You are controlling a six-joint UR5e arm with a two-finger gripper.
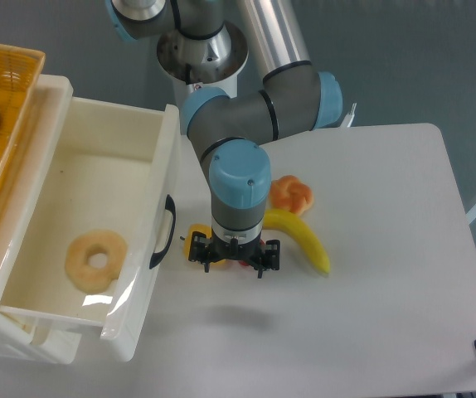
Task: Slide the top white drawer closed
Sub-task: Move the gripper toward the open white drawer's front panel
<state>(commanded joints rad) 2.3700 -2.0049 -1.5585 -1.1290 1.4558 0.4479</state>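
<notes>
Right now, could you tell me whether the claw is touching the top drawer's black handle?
No, the claw hangs over the table to the right of the black handle of the top white drawer, with a yellow pepper between them.
</notes>
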